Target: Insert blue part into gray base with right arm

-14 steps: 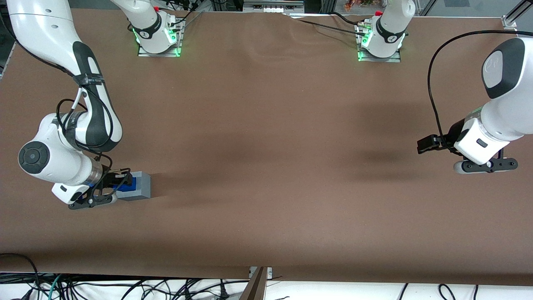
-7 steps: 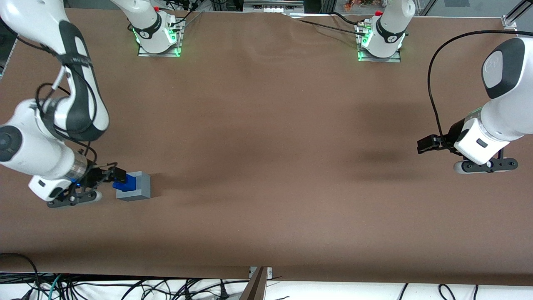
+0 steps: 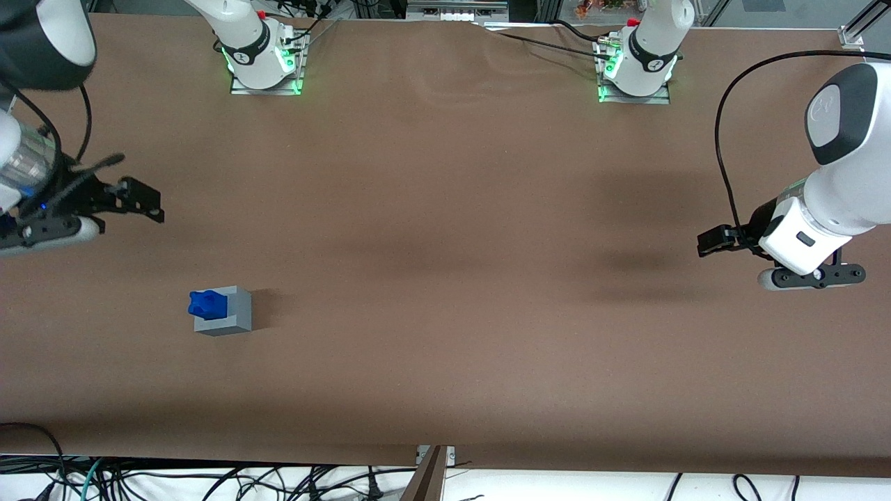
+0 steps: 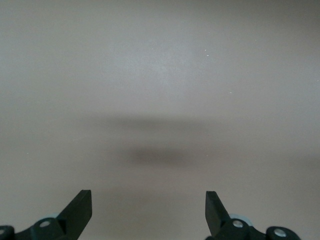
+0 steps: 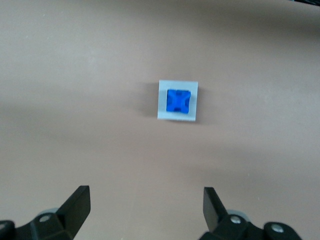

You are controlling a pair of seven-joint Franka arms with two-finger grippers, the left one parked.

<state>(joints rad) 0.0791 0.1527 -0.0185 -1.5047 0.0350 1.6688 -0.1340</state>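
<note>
One wrist view shows blue part (image 5: 178, 101) centred in gray base (image 5: 163, 100); jaws spread.

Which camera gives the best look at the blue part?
The right wrist view: the open hand looks straight down on the blue part sitting in the gray base. The front view shows it small; the left wrist view misses it.

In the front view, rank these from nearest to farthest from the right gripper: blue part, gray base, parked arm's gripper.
From the open right gripper, raised and empty:
1. blue part, seated in the base.
2. gray base, practically tied with it.
3. parked arm's gripper, toward the table's parked-arm end.
</note>
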